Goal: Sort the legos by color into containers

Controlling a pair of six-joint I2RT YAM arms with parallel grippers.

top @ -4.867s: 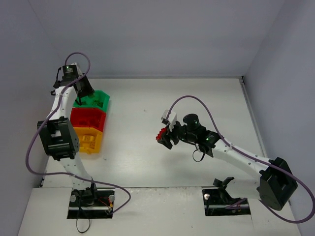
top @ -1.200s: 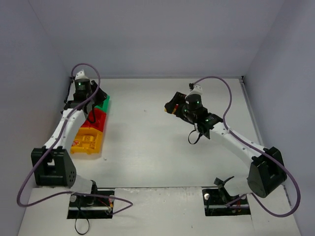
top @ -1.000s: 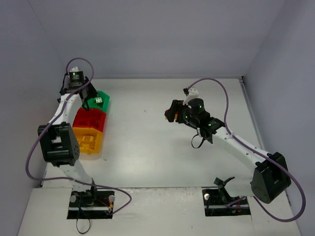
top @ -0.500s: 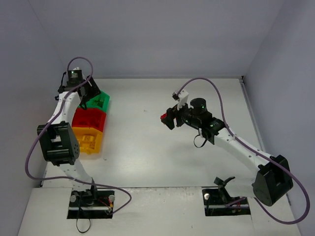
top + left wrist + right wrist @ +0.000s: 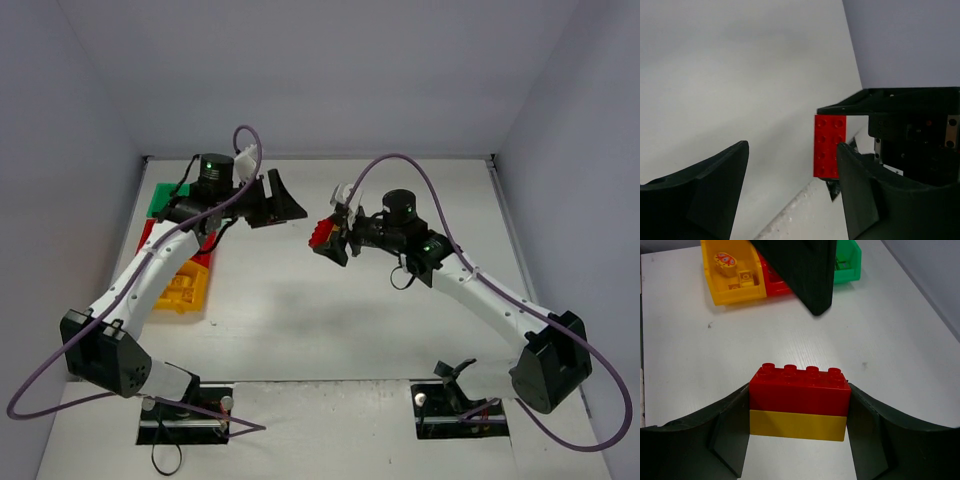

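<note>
My right gripper (image 5: pixel 798 412) is shut on a lego stack, a red brick (image 5: pixel 799 390) on top of a yellow brick (image 5: pixel 798 424), and holds it above the table. In the top view the stack (image 5: pixel 321 237) hangs near the table's middle. My left gripper (image 5: pixel 287 206) is open and empty, pointed at the stack from the left, a short gap away. In the left wrist view the red brick (image 5: pixel 830 146) shows between my open fingers (image 5: pixel 715 190), further out. The green bin (image 5: pixel 160 195), red bin (image 5: pixel 150 236) and yellow bin (image 5: pixel 182 287) stand in a row at the left.
In the right wrist view the yellow bin (image 5: pixel 735 296) holds yellow pieces, with the red bin (image 5: pixel 775 286) and green bin (image 5: pixel 850 265) beside it. One left finger (image 5: pixel 800 270) hangs in front of them. Walls close the table at the left, back and right.
My left arm has swung away from the green bin to the table's middle, facing the right gripper. My right gripper has turned and edged left with the stack.
</note>
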